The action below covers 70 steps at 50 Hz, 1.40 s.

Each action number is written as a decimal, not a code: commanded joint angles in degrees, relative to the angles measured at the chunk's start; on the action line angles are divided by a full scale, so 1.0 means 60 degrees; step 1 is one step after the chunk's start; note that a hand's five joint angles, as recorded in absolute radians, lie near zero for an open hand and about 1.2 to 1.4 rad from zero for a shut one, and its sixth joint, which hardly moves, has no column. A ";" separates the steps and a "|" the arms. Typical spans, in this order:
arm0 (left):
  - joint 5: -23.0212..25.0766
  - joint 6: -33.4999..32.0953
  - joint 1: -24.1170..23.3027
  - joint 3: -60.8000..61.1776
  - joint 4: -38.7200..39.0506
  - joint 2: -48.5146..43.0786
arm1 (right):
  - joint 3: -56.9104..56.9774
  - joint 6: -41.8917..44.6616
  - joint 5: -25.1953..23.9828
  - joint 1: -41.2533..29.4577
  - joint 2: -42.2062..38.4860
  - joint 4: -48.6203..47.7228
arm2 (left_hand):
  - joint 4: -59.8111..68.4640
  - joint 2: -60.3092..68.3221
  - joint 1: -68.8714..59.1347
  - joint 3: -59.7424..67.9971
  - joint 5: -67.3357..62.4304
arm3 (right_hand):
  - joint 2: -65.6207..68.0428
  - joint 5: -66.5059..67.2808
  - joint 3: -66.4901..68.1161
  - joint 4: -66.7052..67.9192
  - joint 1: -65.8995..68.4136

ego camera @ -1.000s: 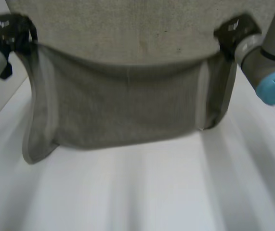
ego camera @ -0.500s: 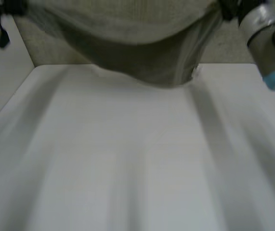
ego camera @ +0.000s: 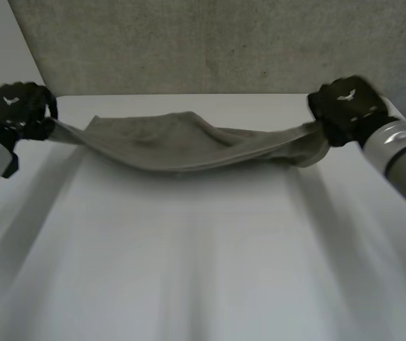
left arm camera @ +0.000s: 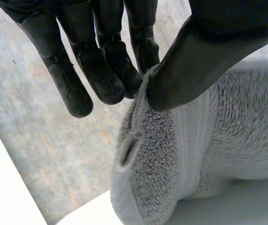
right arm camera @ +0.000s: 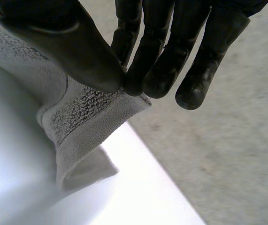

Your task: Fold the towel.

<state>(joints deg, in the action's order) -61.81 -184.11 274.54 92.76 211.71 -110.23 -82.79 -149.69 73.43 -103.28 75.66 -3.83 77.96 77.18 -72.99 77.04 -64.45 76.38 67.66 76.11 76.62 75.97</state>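
Your left robot hand (ego camera: 18, 110) pinches the towel's (ego camera: 181, 142) left end between thumb and fingers; your right robot hand (ego camera: 345, 106) pinches its right end likewise. The towel sags between them over the white desk's (ego camera: 203, 270) far part, with grey speckled floor (ego camera: 224, 42) beyond.

Towel (ego camera: 188, 145) underside, likely hidden

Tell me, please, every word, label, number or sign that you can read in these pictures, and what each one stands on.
No text here can be read.
On the back of the left hand: a small pale mark, too blurred to read.
On the back of the right hand: a similar pale mark, also too blurred to read.
On the towel, pinched at its ends by both hands: no label or print visible.
On the table: none.
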 commanded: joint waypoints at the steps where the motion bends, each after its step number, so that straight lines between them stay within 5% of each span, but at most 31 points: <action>1: 0.0385 0.0056 0.0460 0.1049 -0.0656 0.2025 | -0.0250 -0.0540 -0.0035 0.1127 0.1774 0.1659 | 0.0340 0.0470 -0.1169 0.0493 -0.0925 | 0.0603 0.0390 0.0649 0.0564 0.0671; 12: 0.0912 0.0451 0.0533 0.1533 -0.0861 0.2713 | 0.0307 -0.0189 -0.0094 0.1290 0.1058 0.2205 | 0.0340 0.0470 -0.1169 0.0493 -0.0925 | 0.0603 0.0390 0.0649 0.0564 0.0671; 23: 0.0370 0.0612 0.0313 -0.1075 -0.1051 -0.0715 | 0.3500 0.0221 0.0331 0.0748 -0.2443 0.2220 | 0.0340 0.0470 -0.1169 0.0493 -0.0925 | 0.0603 0.0390 0.0649 0.0564 0.0671; 28: -0.0024 0.0612 -0.0110 -0.2563 -0.1460 -0.2174 | 0.5576 0.0280 0.1324 0.0193 -0.4255 0.2249 | 0.0340 0.0470 -0.1169 0.0493 -0.0925 | 0.0603 0.0390 0.0649 0.0564 0.0671; 46: -0.0816 0.0583 -0.0785 -0.6231 -0.2062 -0.5241 | 0.8655 0.0368 0.2161 -0.0321 -0.7334 0.2235 | 0.0340 0.0470 -0.1169 0.0493 -0.0925 | 0.0603 0.0390 0.0649 0.0564 0.0671; 47: -0.0816 0.0583 -0.0800 -0.6362 -0.2077 -0.5372 | 0.8744 0.0353 0.2234 -0.0364 -0.7437 0.2205 | 0.0340 0.0470 -0.1169 0.0493 -0.0925 | -0.1441 -0.1654 -0.1395 -0.1480 -0.1373; 48: -0.0816 0.0583 -0.0815 -0.6406 -0.2077 -0.5445 | 0.8745 0.0353 0.2235 -0.0365 -0.7438 0.2205 | -0.1044 -0.0914 0.0215 -0.0891 0.0459 | -0.1461 -0.1674 -0.1415 -0.1501 -0.1393; 49: -0.0816 0.0583 -0.0815 -0.6407 -0.2077 -0.5446 | 0.8745 0.0353 0.2250 -0.0379 -0.7496 0.2191 | -0.1058 -0.0928 0.0229 -0.0905 0.0473 | -0.7207 -0.7420 -0.7161 -0.7246 -0.7139; 50: -0.0816 0.0583 -0.0844 -0.6421 -0.2077 -0.5475 | 0.8774 0.0353 0.2293 -0.0394 -0.7526 0.2147 | -0.6137 -0.6007 0.5309 -0.5985 0.5552 | -1.1063 -1.1277 -1.1018 -1.1103 -1.0995; 51: -0.0874 0.0583 -0.0917 -0.6436 -0.2091 -0.5475 | 0.8774 0.0353 0.2294 -0.0394 -0.7526 0.2147 | -1.0601 -1.0471 0.9772 -1.0448 1.0016 | -1.1063 -1.1277 -1.1018 -1.1103 -1.0995; 59: -0.1489 0.0627 -0.1108 -0.6392 -0.2281 -0.5096 | 0.8481 0.0177 0.2382 -0.0555 -0.6882 0.1341 | -1.1067 -1.0937 1.0238 -1.0914 1.0482 | -1.1063 -1.1277 -1.1018 -1.1103 -1.0995; 70: -0.1710 0.0949 -0.1108 -0.4975 -0.2428 -0.3106 | 0.5478 -0.0892 0.2455 -0.0702 -0.3747 0.1268 | -1.1095 -1.0965 1.0266 -1.0942 1.0510 | -1.1063 -1.1277 -1.1018 -1.1103 -1.0995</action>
<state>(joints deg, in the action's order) -71.75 -180.02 267.78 56.26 197.47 -136.85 -39.46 -152.25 88.35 -107.42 43.37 3.74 15.61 14.64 -15.28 15.36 -3.58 13.72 3.27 14.09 14.69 13.32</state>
